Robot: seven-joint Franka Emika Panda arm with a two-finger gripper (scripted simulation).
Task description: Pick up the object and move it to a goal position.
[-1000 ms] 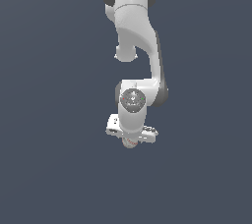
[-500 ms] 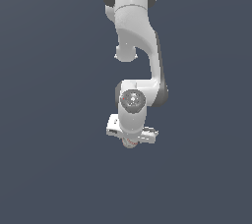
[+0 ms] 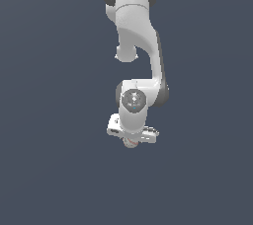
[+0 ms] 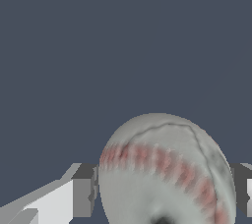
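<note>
Against the picture from a second ago almost nothing differs; the arm (image 3: 138,56) hangs in the same pose and the claw (image 3: 131,141) sits at the same spot above the dark worktop (image 3: 49,169); the baseball (image 3: 130,143) remains a small pale patch under the wrist; the wrist view alone shows the baseball (image 4: 165,171) close, red stitching across it, clamped between the two grey fingers (image 4: 82,191), which press its sides.
</note>
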